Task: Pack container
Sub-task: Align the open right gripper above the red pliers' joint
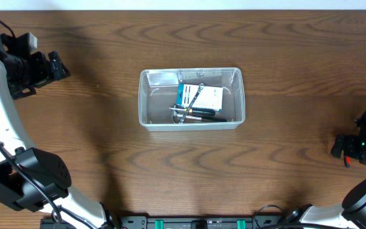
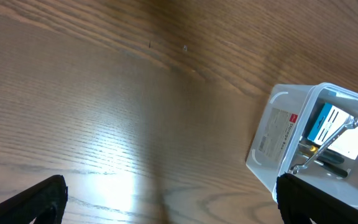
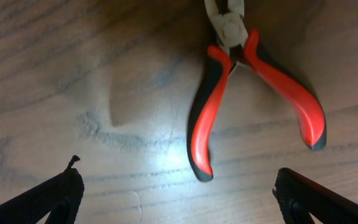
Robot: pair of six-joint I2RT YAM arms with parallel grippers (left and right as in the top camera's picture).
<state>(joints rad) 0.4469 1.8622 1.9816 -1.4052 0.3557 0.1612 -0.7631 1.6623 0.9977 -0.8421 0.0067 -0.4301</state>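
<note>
jaws of the left gripper (image 2: pixel 171 190) stand apart, empty, at far left. container (image 1: pixel 146 95) sits at centre, tools (image 1: pixel 196 113) and a box (image 1: pixel 211 97) inside; thin clear plastic, probably light and flexible, so pinch its rim. right gripper (image 3: pixel 178 177) gapes wide over red pliers (image 3: pixel 202 112).

A dark wood-grain table (image 1: pixel 284 76) fills the view, soft light glaring off it.
</note>
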